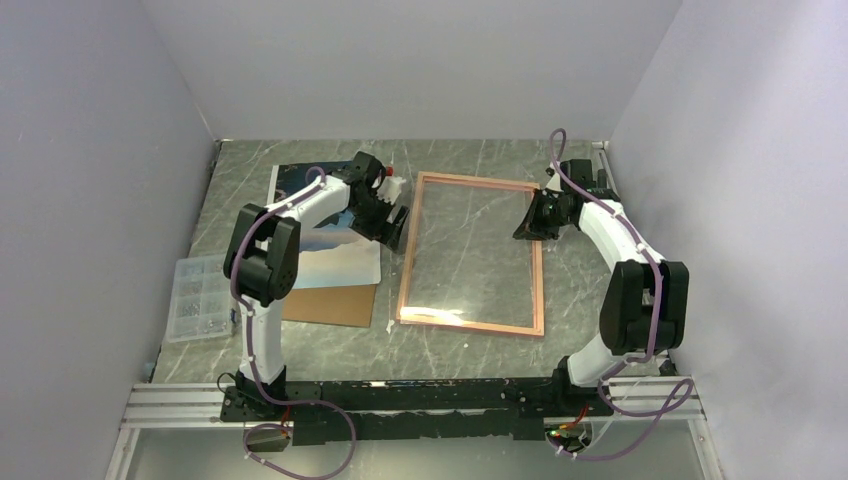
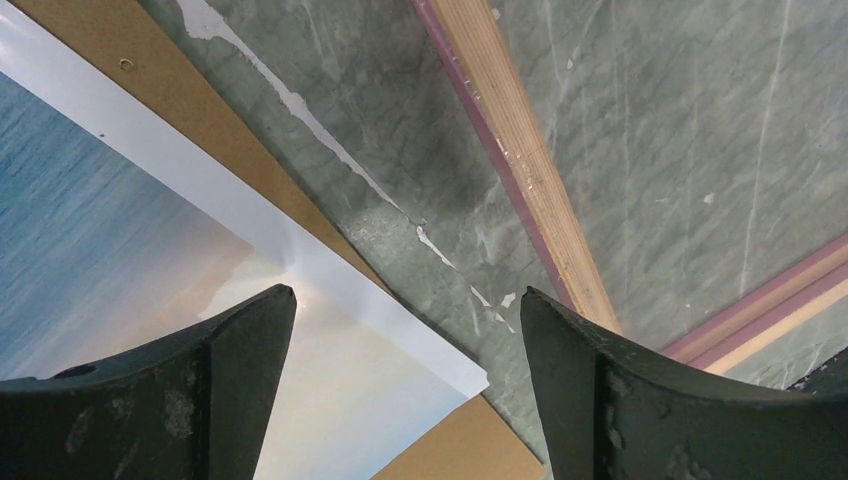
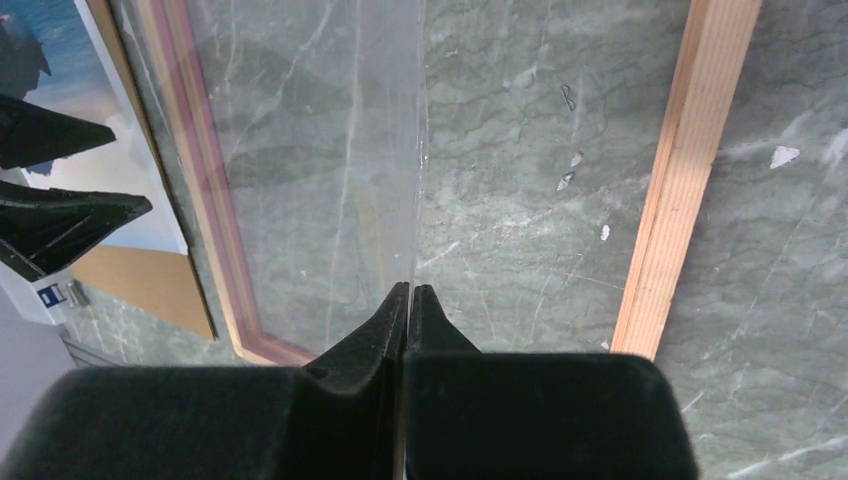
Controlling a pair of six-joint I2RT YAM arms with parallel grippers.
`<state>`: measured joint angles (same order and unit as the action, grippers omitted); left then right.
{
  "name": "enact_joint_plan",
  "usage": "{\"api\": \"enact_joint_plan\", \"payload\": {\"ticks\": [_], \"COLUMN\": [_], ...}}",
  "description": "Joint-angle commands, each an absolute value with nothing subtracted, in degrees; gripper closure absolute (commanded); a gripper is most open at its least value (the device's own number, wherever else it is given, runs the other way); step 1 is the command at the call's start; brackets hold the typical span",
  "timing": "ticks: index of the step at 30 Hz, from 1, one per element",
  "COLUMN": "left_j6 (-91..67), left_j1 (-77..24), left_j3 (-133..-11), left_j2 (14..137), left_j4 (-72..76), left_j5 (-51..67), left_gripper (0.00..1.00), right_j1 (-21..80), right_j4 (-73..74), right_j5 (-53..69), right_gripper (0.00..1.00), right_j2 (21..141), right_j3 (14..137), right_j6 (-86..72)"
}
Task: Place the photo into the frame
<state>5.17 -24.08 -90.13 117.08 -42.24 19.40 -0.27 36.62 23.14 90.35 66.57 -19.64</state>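
The frame (image 1: 404,270) lies rear side up mid-table, its light wood strips showing in the left wrist view (image 2: 530,160) and the right wrist view (image 3: 680,180). My right gripper (image 1: 527,225) is over the frame's right side, shut (image 3: 410,290) on the edge of the clear pane (image 3: 320,150), which stands tilted above the frame. The photo (image 1: 340,250) lies picture up on the brown backing board (image 1: 330,303), left of the frame. My left gripper (image 1: 385,225) is open (image 2: 405,300) just above the photo's near corner (image 2: 440,370) and holds nothing.
A clear plastic compartment box (image 1: 200,298) sits at the table's left edge. The backing board (image 2: 180,90) sticks out past the photo on two sides. Grey walls close in the left, back and right. A metal rail (image 1: 400,395) runs along the near edge.
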Motion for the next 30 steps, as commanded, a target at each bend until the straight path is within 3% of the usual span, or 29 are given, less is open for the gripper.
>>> {"api": "enact_joint_plan", "payload": {"ticks": [1,30], "left_j6": [6.0,6.1], "left_j1": [-24.4,-25.2], "left_j3": [-89.2,-86.8], "left_j2": [116.8,117.6], "left_j4": [-40.5,-38.9], "left_j5": [18.7,17.8], "left_gripper": [0.11,0.16], "right_j1": [-0.4,-0.8], "right_j4": [35.8,28.6], "right_j5": [18.9,15.1], "right_gripper": [1.0,1.0], "right_j2": [89.9,91.3], "right_j3": [68.5,65.2], "right_j6": [-19.5,-25.0]}}
